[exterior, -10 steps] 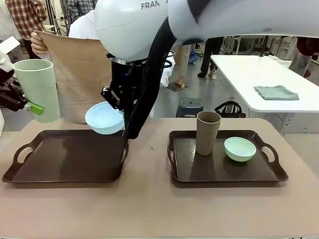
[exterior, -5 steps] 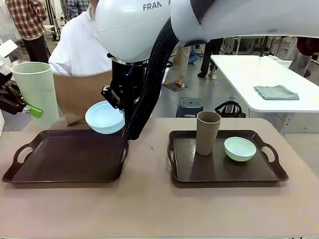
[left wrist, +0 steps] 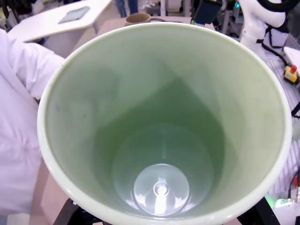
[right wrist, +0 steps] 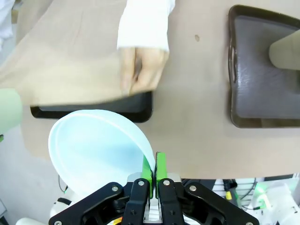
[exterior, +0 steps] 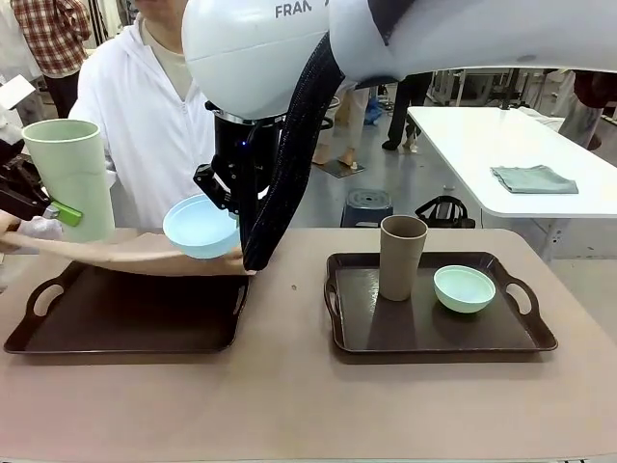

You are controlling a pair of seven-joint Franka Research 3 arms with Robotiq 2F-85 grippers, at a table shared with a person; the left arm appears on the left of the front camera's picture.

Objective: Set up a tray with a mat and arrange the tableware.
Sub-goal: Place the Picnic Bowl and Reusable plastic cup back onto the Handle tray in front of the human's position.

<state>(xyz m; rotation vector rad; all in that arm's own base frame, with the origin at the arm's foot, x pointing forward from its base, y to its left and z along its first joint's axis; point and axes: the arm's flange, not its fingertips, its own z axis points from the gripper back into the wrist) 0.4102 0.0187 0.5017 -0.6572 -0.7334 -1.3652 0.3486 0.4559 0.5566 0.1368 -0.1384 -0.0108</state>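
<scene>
— Any lettering legible?
— "FRAN", on the white right arm (exterior: 253, 53).
— And the claws?
— Right gripper (right wrist: 152, 169) pinches its green pads almost together on the rim of the light blue round bowl (right wrist: 93, 145), above the dark brown left tray (exterior: 125, 326). Left gripper (exterior: 58, 206) clamps the tall pale green matte cup (exterior: 69, 174), aloft at far left.

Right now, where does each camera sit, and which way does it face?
Front view: between the arms, facing the person across the table; right arm reaches left, holding the light blue bowl.
Left wrist view: left wrist, staring into the pale green cup in the left jaws.
Right wrist view: right wrist, looking down; right jaws pinch the bowl's rim above the person's hand and mat.
Front and right wrist views share bowl, mat, left tray, right tray.
</scene>
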